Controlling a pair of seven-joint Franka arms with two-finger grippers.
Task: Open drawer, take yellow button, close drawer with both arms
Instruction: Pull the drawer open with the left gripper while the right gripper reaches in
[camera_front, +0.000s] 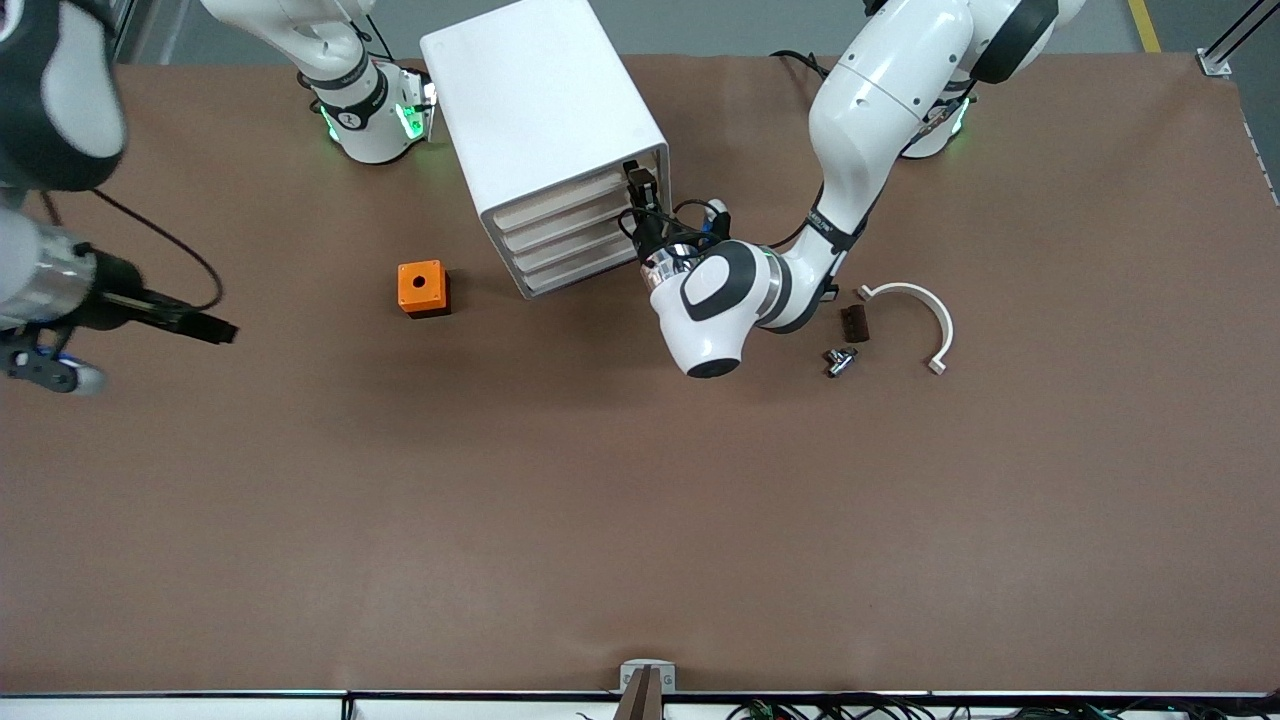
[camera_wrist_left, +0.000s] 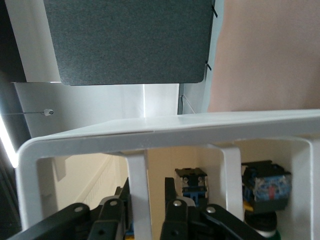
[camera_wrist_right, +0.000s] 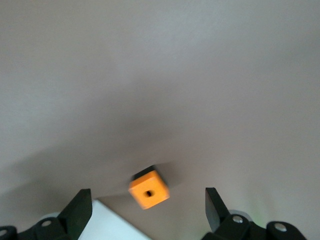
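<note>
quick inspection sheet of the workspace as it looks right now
surface: brown table, mostly bare.
job's things: white cabinet of four stacked drawers; the top drawer looks barely open, if at all. Black and blue parts show inside past its front rail; button not picked out for certain.
clutter: orange cube toward the right arm's end; small black block, metal fitting and white curved bracket toward the left arm's end.
grippers: left gripper at the top drawer's front, fingers either side of a rail post; right gripper open, above the table near the orange cube.
cables: black cable trailing from the right arm.
surroundings: grey floor past the table edge.
</note>
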